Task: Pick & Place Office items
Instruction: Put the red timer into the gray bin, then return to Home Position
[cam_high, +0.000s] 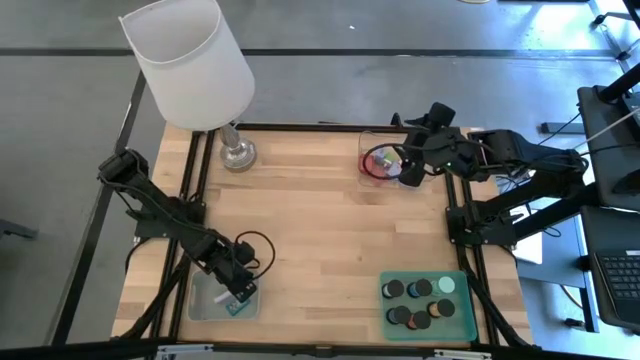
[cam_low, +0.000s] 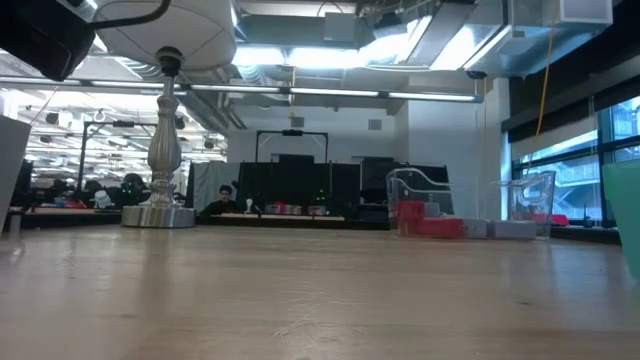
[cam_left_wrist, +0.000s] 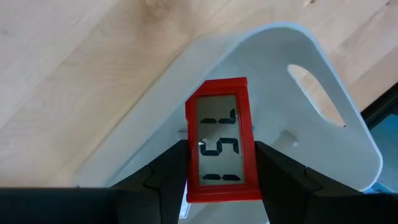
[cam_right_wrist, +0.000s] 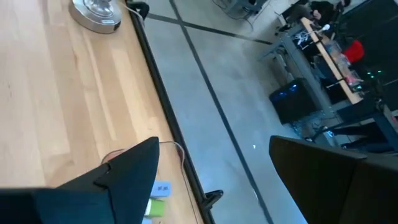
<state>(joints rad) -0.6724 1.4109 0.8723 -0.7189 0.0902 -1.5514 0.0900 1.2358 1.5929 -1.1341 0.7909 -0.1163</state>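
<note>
Left wrist view: the left gripper (cam_left_wrist: 224, 180) clasps a red-framed rectangular digital clock (cam_left_wrist: 221, 140) over the pale grey plastic tray (cam_left_wrist: 311, 81) at seven o'clock, while the right gripper (cam_high: 408, 170) gapes empty at one o'clock.

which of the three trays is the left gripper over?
The grey tray at the table's near-left corner. The left gripper hangs above it with a red clock between its fingers. The green tray is near-right, the clear tray far right.

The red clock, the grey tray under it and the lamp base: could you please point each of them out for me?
red clock (cam_left_wrist: 219, 140): left wrist view, on its display, between the left hand's fingers.
grey tray (cam_left_wrist: 273, 68): left wrist view, on its bare floor near the handle slot.
lamp base (cam_high: 238, 153): high view, on the silver foot.
</note>
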